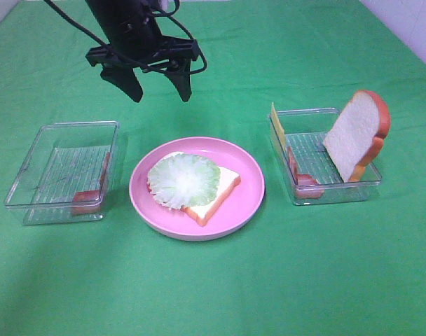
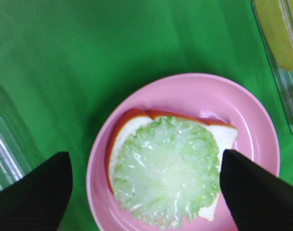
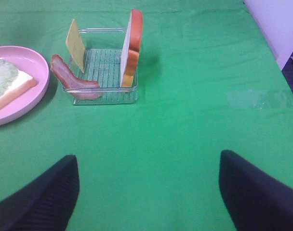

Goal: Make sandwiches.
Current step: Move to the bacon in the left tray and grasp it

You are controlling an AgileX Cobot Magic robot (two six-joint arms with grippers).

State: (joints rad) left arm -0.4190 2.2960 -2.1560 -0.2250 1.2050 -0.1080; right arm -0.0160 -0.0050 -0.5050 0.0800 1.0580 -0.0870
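Below and just ahead of our left tool [image 1: 160,94], spread wide and empty, lettuce [image 1: 183,180] sits on the lower bread slice [image 1: 223,190] in the pink plate [image 1: 249,189], so we judge bacon [image 1: 87,201] comes next, calling for a reach into the tray [image 1: 32,162] at its left; our right tool [image 3: 147,192] is likewise spread.

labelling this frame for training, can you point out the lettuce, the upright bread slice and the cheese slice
lettuce [image 1: 183,180], exterior high view, centre of the leaf
upright bread slice [image 1: 352,136], exterior high view, middle of its white face
cheese slice [image 3: 76,45], right wrist view, middle of its yellow face
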